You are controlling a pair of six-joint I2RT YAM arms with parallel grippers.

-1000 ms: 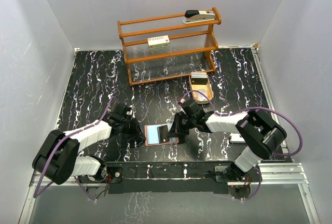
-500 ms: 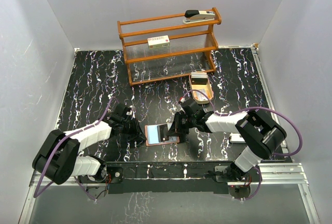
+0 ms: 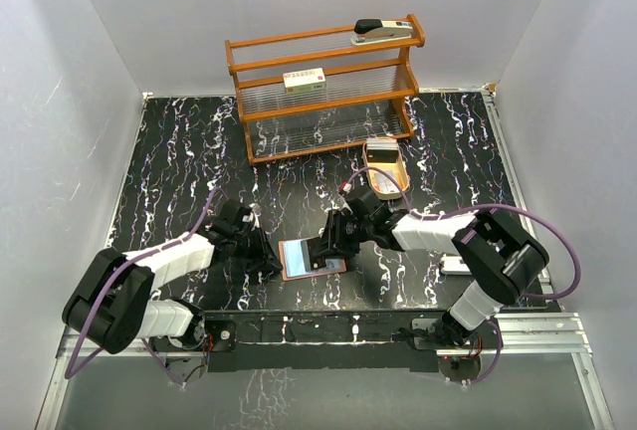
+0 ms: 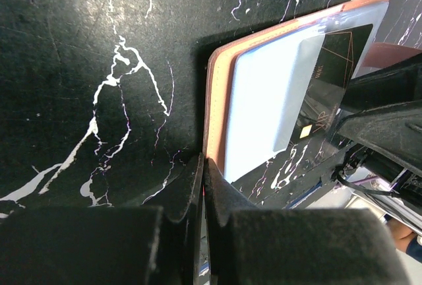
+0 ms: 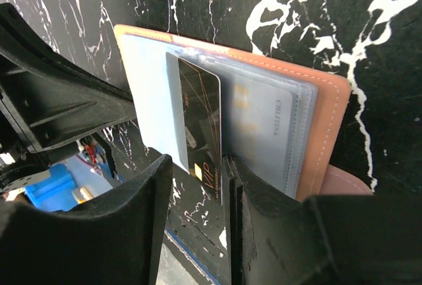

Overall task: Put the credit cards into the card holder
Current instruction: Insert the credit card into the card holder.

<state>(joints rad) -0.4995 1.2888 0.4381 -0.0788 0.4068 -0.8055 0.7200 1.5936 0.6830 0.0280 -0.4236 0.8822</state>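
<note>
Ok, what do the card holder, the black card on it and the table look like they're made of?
Card holder: tan leather or leather-look, matte, with a stitched edge.
Black card: probably plastic, thin and smooth, with fine gold lines printed on it.
Table: glossy black marble-look top with white veins; stone or laminate, cannot tell.

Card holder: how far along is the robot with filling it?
Done: the card holder lies open with a light blue card tucked in. In hand: a black card sits partway in a pocket, the right gripper open around its end; the left gripper is shut at the holder's edge. Left: pushing it home.
</note>
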